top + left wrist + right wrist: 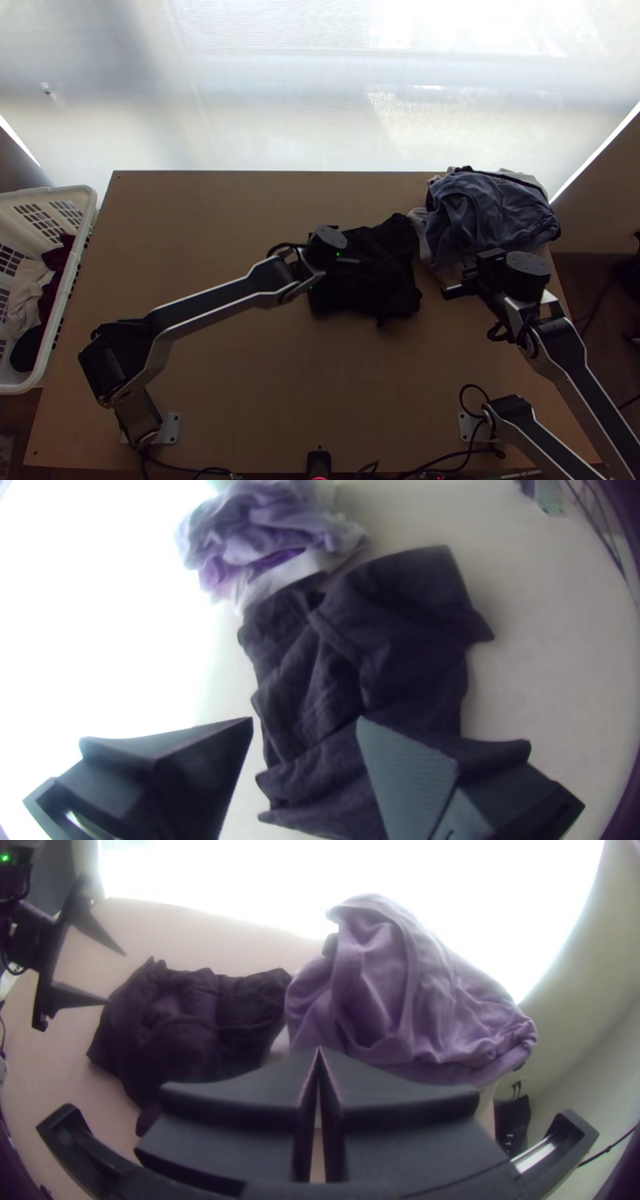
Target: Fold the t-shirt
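My left gripper [330, 252] hangs over the left part of the black t-shirt [376, 276], which lies crumpled in a compact patch at mid-table. Seen from the left wrist, the fingers of the left gripper [305, 720] are apart with nothing between them, above the wrinkled dark cloth [407, 633]. My right gripper [456, 291] is just right of the shirt, near the clothes pile. In the right wrist view the right gripper [319, 1052] is shut and holds no cloth; beyond it lies the shirt [180, 1020], its near edge partly hidden by the fingers.
A heap of blue-grey and white clothes [488, 212] lies at the table's back right, against the shirt's right edge. A white laundry basket [84, 200] with garments inside stands off the left edge. Bare wooden tabletop [200, 232] extends left of the shirt and in front of it.
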{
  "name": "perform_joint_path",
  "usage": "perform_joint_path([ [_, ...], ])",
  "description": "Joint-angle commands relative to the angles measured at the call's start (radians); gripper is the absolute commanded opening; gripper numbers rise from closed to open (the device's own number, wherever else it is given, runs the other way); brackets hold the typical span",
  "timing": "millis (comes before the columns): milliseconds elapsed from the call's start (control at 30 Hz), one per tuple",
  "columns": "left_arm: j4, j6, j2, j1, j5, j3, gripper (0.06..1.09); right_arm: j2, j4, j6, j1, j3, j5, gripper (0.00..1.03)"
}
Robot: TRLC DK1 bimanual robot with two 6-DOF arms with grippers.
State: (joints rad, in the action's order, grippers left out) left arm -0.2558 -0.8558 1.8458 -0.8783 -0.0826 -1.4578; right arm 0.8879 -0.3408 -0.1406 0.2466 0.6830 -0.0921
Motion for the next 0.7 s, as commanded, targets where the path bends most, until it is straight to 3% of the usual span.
perform_joint_path([
  [0,-0.284,0.330,0.047,0.139,-0.005,-0.190,0.41,0.109,0.057,0.036,0.134,0.044,-0.001,0.03],
  [100,-0.364,0.443,0.079,0.176,0.015,-0.248,0.10,0.181,0.095,0.036,0.183,0.072,-0.001,0.03],
  [233,-0.484,0.583,0.115,0.185,0.073,-0.326,0.10,0.281,0.138,0.033,0.238,0.128,0.000,0.03],
  [400,-0.517,0.693,0.110,0.193,0.198,-0.328,0.10,0.439,0.191,0.021,0.276,0.193,0.002,0.03],
  [667,-0.597,0.724,0.109,0.188,0.328,-0.309,0.10,0.602,0.235,0.041,0.303,0.288,0.018,0.03],
])
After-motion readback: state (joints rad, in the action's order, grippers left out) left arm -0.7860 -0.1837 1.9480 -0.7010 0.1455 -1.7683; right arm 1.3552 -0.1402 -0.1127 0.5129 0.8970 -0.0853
